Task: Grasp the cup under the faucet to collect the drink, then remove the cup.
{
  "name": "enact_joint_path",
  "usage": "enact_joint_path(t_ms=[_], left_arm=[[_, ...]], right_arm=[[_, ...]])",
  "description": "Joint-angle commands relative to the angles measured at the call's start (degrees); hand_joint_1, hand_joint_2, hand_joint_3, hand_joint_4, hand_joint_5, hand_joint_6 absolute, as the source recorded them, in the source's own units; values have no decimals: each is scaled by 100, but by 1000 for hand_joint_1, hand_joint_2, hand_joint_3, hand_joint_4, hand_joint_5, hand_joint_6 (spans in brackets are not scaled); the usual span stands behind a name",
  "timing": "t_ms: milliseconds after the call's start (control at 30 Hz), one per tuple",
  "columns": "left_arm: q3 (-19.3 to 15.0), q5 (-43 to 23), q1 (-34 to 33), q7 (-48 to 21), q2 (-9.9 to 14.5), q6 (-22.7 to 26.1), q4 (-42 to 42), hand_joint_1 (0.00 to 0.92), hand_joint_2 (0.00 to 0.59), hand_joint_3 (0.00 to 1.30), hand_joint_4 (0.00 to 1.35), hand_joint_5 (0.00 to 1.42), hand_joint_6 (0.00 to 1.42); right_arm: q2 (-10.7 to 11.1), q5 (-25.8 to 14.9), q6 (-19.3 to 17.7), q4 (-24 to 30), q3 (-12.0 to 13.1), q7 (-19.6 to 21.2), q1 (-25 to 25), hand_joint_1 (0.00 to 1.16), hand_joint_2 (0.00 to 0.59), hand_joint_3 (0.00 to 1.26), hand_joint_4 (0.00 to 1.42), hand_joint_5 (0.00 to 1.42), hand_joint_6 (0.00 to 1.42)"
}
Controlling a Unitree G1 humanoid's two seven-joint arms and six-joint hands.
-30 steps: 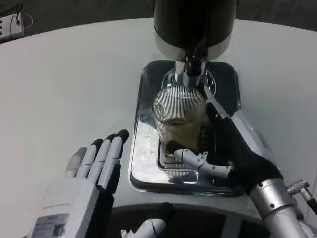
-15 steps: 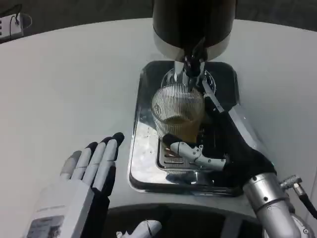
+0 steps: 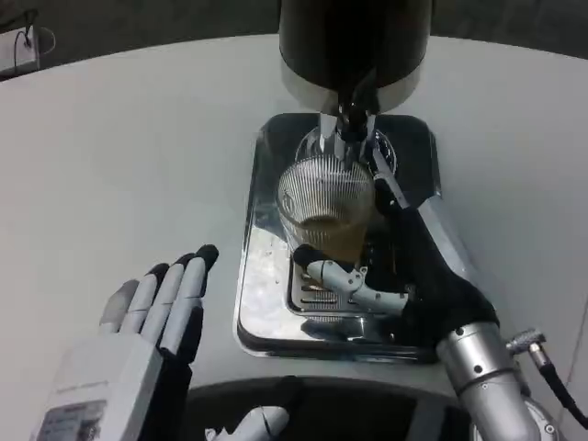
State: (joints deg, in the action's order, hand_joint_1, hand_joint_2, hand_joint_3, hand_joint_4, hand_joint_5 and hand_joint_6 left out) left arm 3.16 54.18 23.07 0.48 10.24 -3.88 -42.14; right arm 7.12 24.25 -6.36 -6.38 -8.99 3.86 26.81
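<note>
The whole picture has shifted a little, so the camera has moved. Against the shiny steel drip tray (image 3: 262, 303), the ribbed clear glass cup (image 3: 326, 207) has stayed in place, and the open right hand has moved slightly around it, near the chrome faucet (image 3: 344, 129). The left hand (image 3: 147, 326), flat with fingers extended, has barely moved.

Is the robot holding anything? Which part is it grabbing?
The right hand does not hold the cup yet, its fingers still open around it under the faucet. The left hand holds nothing.
</note>
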Motion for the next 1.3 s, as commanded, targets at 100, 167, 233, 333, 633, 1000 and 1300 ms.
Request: enact_joint_path(t_ms=[100,167,233,333,633,1000,1300], left_arm=[[-80,-72,131,-96,-24,55,-143,0,172,0,0,0,0],[-85,-72,145,-103,-38,64,-155,0,172,0,0,0,0],[-91,-70,154,-117,-50,75,-171,0,171,0,0,0,0],[-104,-67,160,-138,-71,96,-196,0,171,0,0,0,0],[-135,-72,153,-198,-123,157,-231,0,171,0,0,0,0],[-265,-79,147,-360,-139,240,-391,0,170,0,0,0,0],[-169,-65,0,-370,-206,246,-277,0,170,0,0,0,0]], right_arm=[[-141,-107,126,-274,-80,4,75,673,201,20,122,170,314],[-151,-119,110,-298,-96,32,86,685,204,31,146,190,322],[-184,-135,108,-333,-116,59,110,701,199,50,170,205,336],[-238,-168,101,-396,-137,81,157,734,195,70,203,230,353],[-385,-201,76,-540,-173,166,212,834,187,156,291,337,531],[-634,-283,198,-553,-9,635,187,1110,221,456,652,868,1317],[-551,-362,10,-327,95,744,22,1152,148,705,908,1119,1424]])
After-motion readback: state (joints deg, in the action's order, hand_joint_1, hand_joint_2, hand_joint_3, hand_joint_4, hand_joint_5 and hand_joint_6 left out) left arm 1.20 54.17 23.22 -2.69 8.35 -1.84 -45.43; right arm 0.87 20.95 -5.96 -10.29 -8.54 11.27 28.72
